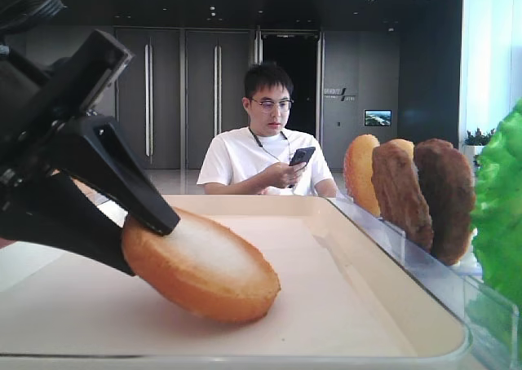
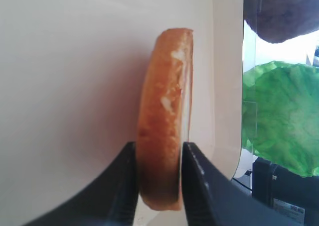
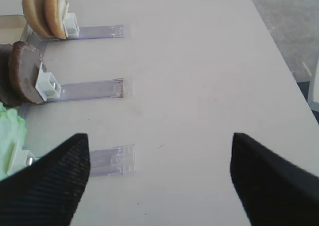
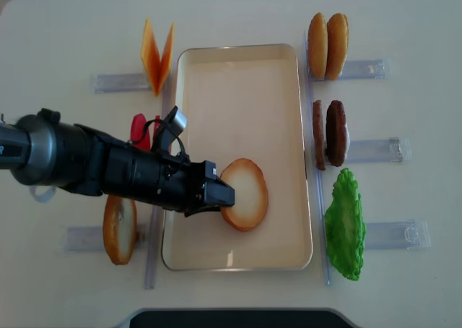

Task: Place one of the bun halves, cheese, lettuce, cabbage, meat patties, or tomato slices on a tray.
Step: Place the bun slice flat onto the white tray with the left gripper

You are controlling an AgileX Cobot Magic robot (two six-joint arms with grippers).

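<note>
Now the left gripper (image 4: 225, 198) pinches a bun half (image 4: 245, 194) by its edge, tilted, its lower rim touching the tray (image 4: 216, 61). The right gripper (image 3: 159, 178) hangs spread wide over bare table (image 3: 199, 61).

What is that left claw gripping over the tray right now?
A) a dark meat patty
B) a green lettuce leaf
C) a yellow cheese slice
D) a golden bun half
D: the left gripper pinches a bun half by its edge, tilted with its lower rim on the tray.
</note>
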